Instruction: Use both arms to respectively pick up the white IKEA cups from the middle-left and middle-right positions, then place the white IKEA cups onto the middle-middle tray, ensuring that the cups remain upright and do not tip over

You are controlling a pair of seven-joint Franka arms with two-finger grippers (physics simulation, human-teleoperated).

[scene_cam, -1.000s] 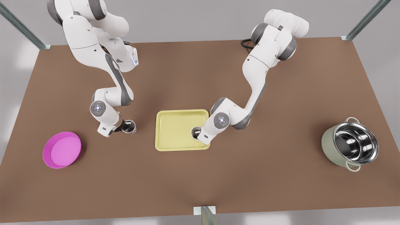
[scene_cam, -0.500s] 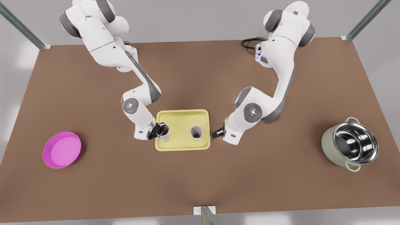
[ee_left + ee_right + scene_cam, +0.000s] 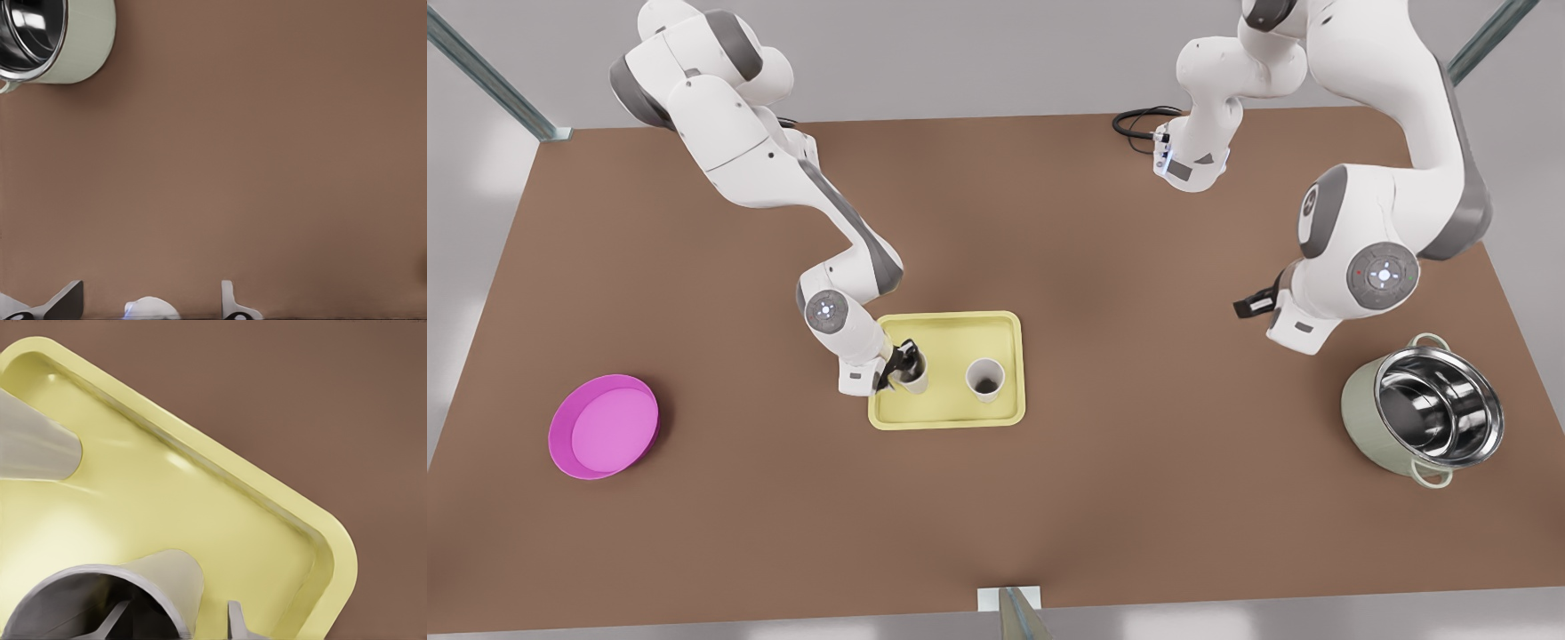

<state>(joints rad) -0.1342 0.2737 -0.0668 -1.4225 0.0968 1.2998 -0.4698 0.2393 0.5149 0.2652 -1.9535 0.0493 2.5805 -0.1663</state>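
The pale yellow tray (image 3: 947, 336) lies mid-table. One white cup (image 3: 985, 380) stands upright and free on the tray's right half; the right wrist view shows it farther off (image 3: 33, 447). The second white cup (image 3: 914, 380) is upright at the tray's left end, with my right gripper (image 3: 903, 360) open astride its rim. In the right wrist view this cup (image 3: 167, 577) has one finger inside and one outside, over the tray floor (image 3: 200, 507). My left gripper (image 3: 1254, 304) hangs open and empty over bare table at the front view's right, fingers spread (image 3: 150, 300).
A green steel-lined pot (image 3: 1423, 409) stands at the front view's far right, close below the left gripper's arm, and shows in the left wrist view (image 3: 47, 40). A magenta-pink dish (image 3: 605, 427) sits at the far left. A black cable (image 3: 1138, 120) lies at the back edge.
The right gripper carried its cup from left of the tray onto the tray's left end. The left gripper let go of its cup on the tray and withdrew up and toward the pot.
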